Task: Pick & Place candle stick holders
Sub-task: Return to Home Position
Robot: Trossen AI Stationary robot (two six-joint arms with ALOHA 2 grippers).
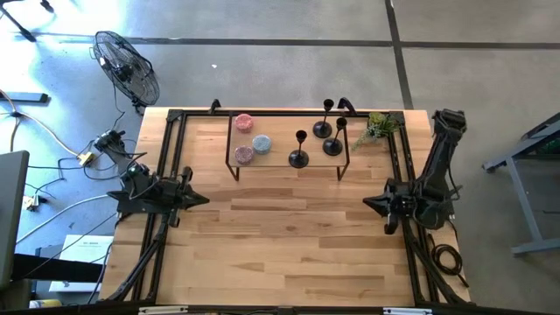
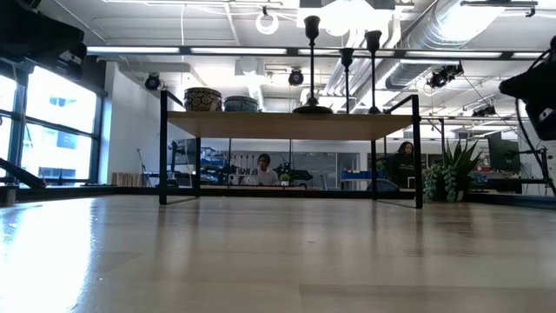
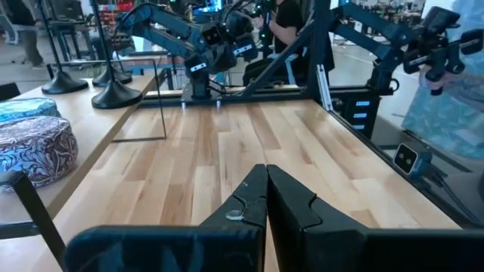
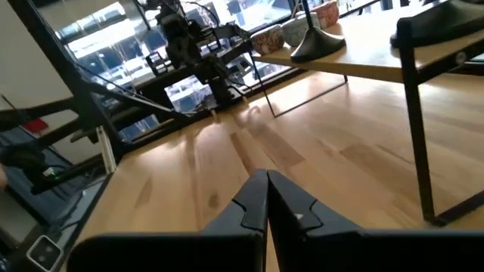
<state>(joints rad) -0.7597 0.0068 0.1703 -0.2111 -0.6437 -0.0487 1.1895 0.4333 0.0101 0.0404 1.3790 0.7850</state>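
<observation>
Three black candle stick holders (image 1: 299, 157) (image 1: 323, 129) (image 1: 332, 146) stand upright on their round bases on a low wooden shelf (image 1: 280, 131) at the table's far middle. In the low view the candle stick holders (image 2: 312, 65) rise from the shelf top (image 2: 261, 124). My left gripper (image 1: 206, 200) is raised at the table's left side, shut and pointing level toward the middle; in the left wrist view my left gripper (image 3: 266, 189) holds nothing. My right gripper (image 1: 366, 203) mirrors it at the right side, also shut with nothing in it, as my right gripper (image 4: 266, 193) shows in its wrist view.
Three patterned bowls (image 1: 243, 122) (image 1: 262, 144) (image 1: 244, 155) sit on the shelf's left half. A small green plant (image 1: 378, 128) stands at the table's far right corner. The shelf stands on thin black legs (image 4: 417, 128). Bare wood (image 1: 289, 236) lies between the arms and toward the near edge.
</observation>
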